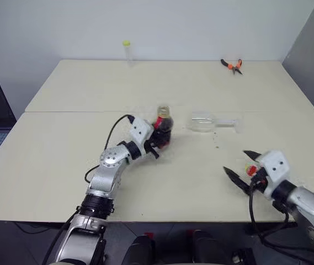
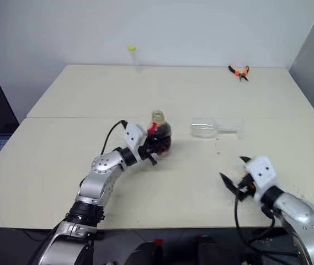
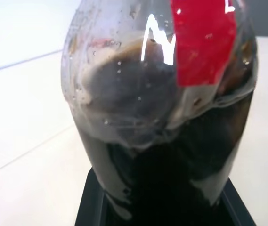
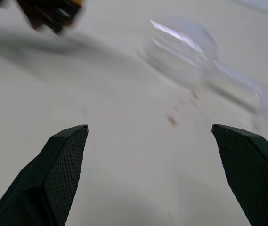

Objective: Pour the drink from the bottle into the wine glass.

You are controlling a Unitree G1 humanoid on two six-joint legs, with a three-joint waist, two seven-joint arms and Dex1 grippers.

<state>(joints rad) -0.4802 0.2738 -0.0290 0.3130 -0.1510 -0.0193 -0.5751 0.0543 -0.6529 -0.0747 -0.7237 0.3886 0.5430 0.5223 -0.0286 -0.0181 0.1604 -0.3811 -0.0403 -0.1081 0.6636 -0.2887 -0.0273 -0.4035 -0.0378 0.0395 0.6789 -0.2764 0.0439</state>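
Gripping the bottle [image 1: 164,128], the left gripper [image 1: 155,139] is clamped low on its round body, near the middle of the table [image 1: 63,165]. The bottle stands up with no cap on, dark drink [image 3: 181,160] inside. The glass [image 1: 203,122] lies on its side just past the bottle at 3 o'clock, stem pointing to 3 o'clock, away from the bottle. The right gripper [image 1: 244,163] hangs wide and empty; the glass is at 11 o'clock from it. It probably must stand the glass up first.

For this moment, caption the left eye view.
Left gripper holds dark-liquid plastic bottle upright; clear wine glass lies toppled.
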